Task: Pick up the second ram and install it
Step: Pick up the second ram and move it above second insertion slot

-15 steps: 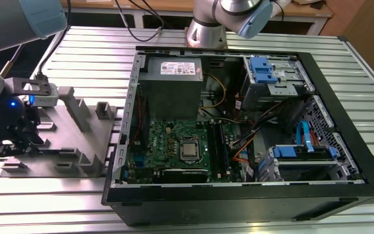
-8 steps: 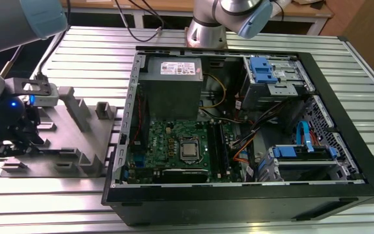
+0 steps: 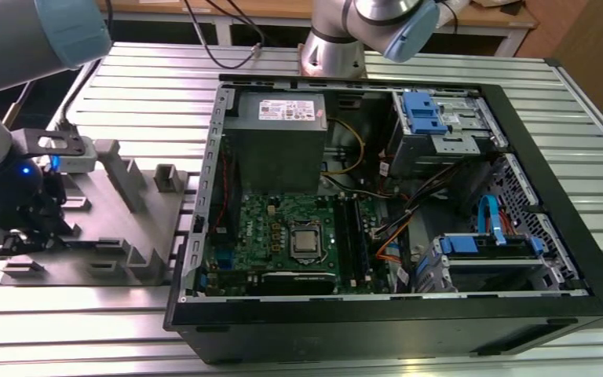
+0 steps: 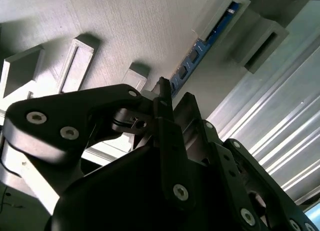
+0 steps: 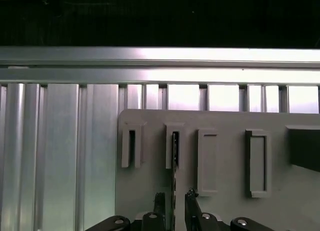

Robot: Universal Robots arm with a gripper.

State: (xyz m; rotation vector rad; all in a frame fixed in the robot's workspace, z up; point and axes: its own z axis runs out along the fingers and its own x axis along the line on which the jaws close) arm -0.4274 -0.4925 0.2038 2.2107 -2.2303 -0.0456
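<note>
The gripper [image 5: 174, 198] hangs low over the grey holder tray [image 5: 225, 121], which lies on the ribbed metal table [image 3: 123, 78] at the exterior view's left. The second ram [image 5: 174, 156] stands on its edge in a narrow pocket of this tray. The two fingers [image 5: 160, 203] stand on either side of it, only a little apart, with a thin gap showing at each side. The open computer case [image 3: 385, 326] beside the tray holds the motherboard [image 3: 280, 228] with its long memory slots [image 3: 352, 236].
</note>
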